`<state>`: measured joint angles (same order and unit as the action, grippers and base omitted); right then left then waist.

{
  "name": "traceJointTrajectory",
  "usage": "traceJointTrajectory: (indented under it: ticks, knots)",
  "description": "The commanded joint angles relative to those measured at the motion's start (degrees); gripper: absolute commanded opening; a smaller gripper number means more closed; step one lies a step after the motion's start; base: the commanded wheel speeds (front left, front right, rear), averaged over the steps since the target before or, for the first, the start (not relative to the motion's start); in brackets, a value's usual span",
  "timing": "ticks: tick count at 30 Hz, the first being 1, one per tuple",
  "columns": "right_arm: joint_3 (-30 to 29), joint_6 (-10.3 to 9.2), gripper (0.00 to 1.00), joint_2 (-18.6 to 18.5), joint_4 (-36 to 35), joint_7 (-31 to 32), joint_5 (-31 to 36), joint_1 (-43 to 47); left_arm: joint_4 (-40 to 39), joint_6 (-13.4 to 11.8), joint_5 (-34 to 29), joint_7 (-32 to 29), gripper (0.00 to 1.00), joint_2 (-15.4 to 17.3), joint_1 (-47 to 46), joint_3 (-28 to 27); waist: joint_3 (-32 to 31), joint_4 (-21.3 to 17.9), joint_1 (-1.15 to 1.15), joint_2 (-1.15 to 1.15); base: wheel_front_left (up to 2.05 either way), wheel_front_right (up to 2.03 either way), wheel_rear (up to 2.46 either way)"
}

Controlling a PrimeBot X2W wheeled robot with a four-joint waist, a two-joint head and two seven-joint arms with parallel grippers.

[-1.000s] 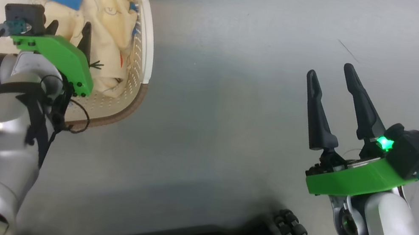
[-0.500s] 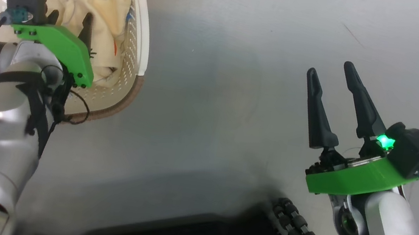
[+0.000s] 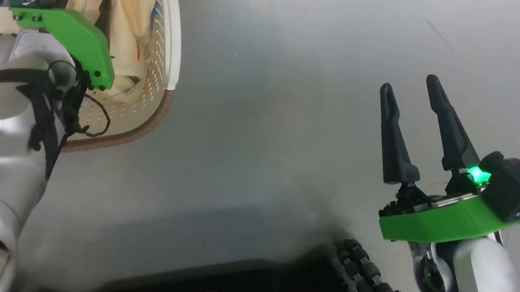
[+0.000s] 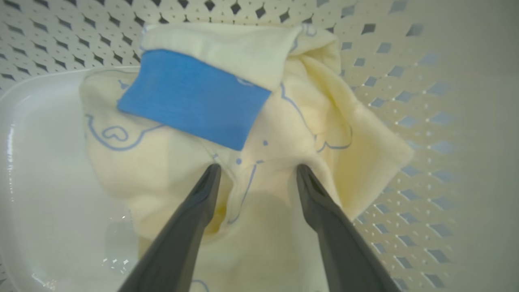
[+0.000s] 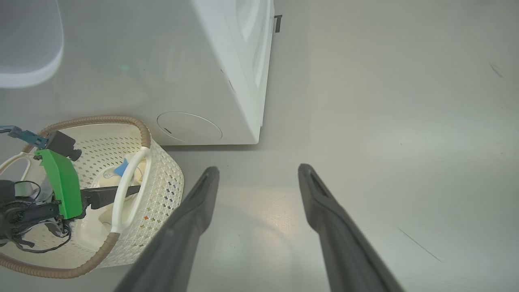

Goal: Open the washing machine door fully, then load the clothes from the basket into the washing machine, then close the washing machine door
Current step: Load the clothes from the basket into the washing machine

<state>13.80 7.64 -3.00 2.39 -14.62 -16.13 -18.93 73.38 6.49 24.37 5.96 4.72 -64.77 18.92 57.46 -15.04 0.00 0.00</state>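
Clothes [image 4: 324, 134] lie bunched in the basket [image 5: 162, 178], cream heap w/ a blue patch [image 4: 190, 97] on top, pushed against the wall on the white-handle side. L gripper [image 4: 258, 166] is down inside the basket right on them: jaws spread wide, nothing pinched yet, both tips look to be touching the cloth w/ a ridge of fabric between them. So the garment sits straight ahead of and between the L fingers, blue patch just beyond the tips. In the head view the heap's long axis runs roughly along that basket wall, approx in line w/ the fingers, so a plain close should catch the ridge across its width. My read: loading step, grasp about to be made. R gripper [image 3: 409, 83] hangs wide apart too, empty, well away over bare floor [image 3: 275, 90]; L arm is clearly the nearer one. Washing machine [image 5: 211, 73] stands just behind the basket in the R wrist view.
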Motion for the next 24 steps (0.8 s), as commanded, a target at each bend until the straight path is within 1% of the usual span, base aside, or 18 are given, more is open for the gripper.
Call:
traceJointTrajectory:
  ticks: [1, 5, 12, 19, 20, 22, 24]
  knots:
    - [0.94, -0.15, 1.0, 0.12, -1.56, -0.38, -0.36, 2.81, -0.27, -0.49, 0.28, -0.06, 1.0, 1.52, 0.66, -0.5, 0.15, -0.05, 0.0, 0.0, 0.0, 0.0, 0.0]
    - [0.83, -0.15, 1.0, 0.12, -1.91, -0.38, -0.33, 3.05, 0.02, -1.23, 0.93, -1.38, 1.0, 1.63, 0.38, -0.76, 0.61, -0.04, 0.0, 0.0, 0.0, 0.0, 0.0]
    - [0.72, -0.15, 1.0, 0.12, -2.31, -0.38, -0.18, 3.32, 0.28, -0.9, 3.71, -3.31, 1.0, 1.51, 0.6, -2.49, 1.09, 0.03, 0.0, 0.0, 0.0, 0.0, 0.0]
    - [0.26, -0.15, 1.0, 0.12, -2.78, -0.38, 0.29, 4.2, 0.39, -0.12, 4.69, -3.24, 1.0, 1.64, 0.48, -2.27, 1.0, 0.29, 0.0, 0.0, 0.0, 0.0, 0.0]
    - [0.23, -0.15, 1.0, 0.12, -2.81, -0.38, 0.32, 4.28, 0.4, 0.02, 4.89, -3.31, 0.85, 1.66, 0.44, -2.28, 0.97, 0.29, 0.0, 0.0, 0.0, 0.0, 0.0]
    - [0.08, -0.15, 1.0, 0.12, -2.93, -0.38, 0.44, 4.38, 0.41, 0.21, 5.15, -3.27, 0.0, 1.74, 0.33, -2.19, 0.88, 0.34, 0.0, 0.0, 0.0, 0.0, 0.0]
    - [-0.17, -0.15, 1.0, 0.12, -3.09, -0.38, 0.39, 4.46, 0.42, 0.41, 5.33, -3.58, 0.0, 1.68, 0.29, -1.94, 0.8, 0.45, 0.0, 0.0, 0.0, 0.0, 0.0]
